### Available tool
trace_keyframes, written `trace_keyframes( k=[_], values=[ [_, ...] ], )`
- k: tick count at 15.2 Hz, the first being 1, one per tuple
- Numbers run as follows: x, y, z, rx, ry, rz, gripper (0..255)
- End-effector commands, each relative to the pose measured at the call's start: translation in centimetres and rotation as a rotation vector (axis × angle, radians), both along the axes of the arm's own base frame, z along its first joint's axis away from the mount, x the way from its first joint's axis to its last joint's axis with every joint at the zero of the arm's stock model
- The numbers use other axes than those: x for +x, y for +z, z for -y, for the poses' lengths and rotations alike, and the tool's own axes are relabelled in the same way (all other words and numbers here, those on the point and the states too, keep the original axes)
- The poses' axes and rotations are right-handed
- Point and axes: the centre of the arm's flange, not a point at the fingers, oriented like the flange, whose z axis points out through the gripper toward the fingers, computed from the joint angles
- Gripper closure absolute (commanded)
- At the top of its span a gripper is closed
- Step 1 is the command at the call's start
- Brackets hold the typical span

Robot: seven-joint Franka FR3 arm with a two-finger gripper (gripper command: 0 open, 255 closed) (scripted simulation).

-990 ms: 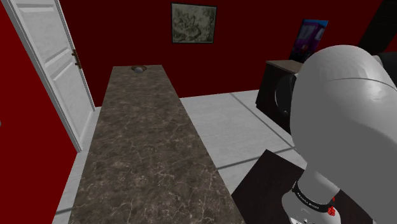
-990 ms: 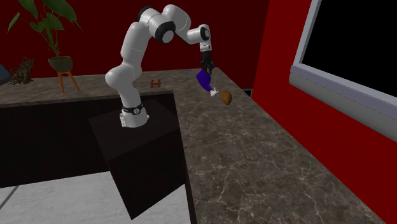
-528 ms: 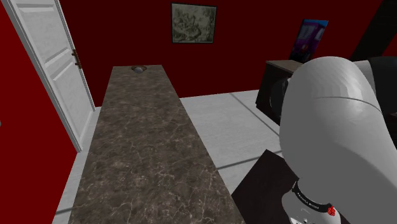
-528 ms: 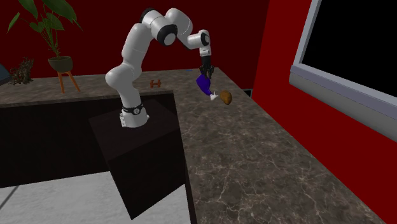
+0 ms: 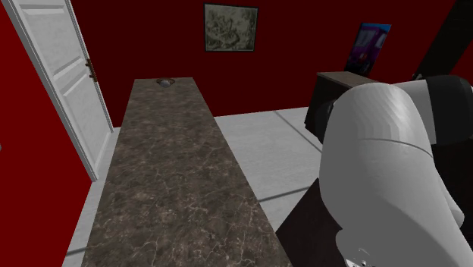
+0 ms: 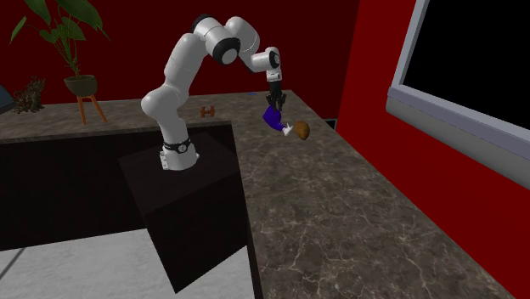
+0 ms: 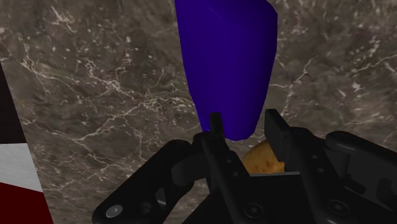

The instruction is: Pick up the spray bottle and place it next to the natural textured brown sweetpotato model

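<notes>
In the second exterior view my black gripper [image 6: 273, 102] hangs over the marble counter [image 6: 357, 212], open just above a blue spray bottle [image 6: 272, 117]. The bottle is tilted, its white nozzle end [image 6: 286, 129] low and close beside the brown sweet potato [image 6: 301, 130]. In the wrist view the blue bottle [image 7: 226, 63] stretches away from the gripper [image 7: 245, 126], free of both black fingers [image 7: 277, 130]. A piece of the tan sweet potato [image 7: 262, 160] shows behind the bottle's near end, between the fingers.
A small orange-brown object [image 6: 205, 111] lies on the counter behind the arm, and a potted plant [image 6: 78, 81] stands further back. The shoulder view has a long marble counter [image 5: 174, 174], a white door [image 5: 64, 83] and my white arm link [image 5: 386, 174].
The gripper has lowered the bottle a little, bringing its nozzle end closer to the sweet potato. The white arm link has swung further into the shoulder view.
</notes>
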Motion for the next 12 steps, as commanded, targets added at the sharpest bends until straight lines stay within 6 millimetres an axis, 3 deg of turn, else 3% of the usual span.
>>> trace_keyframes(
  k=[1, 6, 7, 12],
  values=[
    [0.0, -0.08, 0.0, 0.0, 0.0, 0.0, 255],
    [0.0, -0.08, 0.0, 0.0, 0.0, 0.0, 255],
    [0.0, -0.08, 0.0, 0.0, 0.0, 0.0, 0],
    [0.0, -0.08, 0.0, 0.0, 0.0, 0.0, 0]
  ],
)
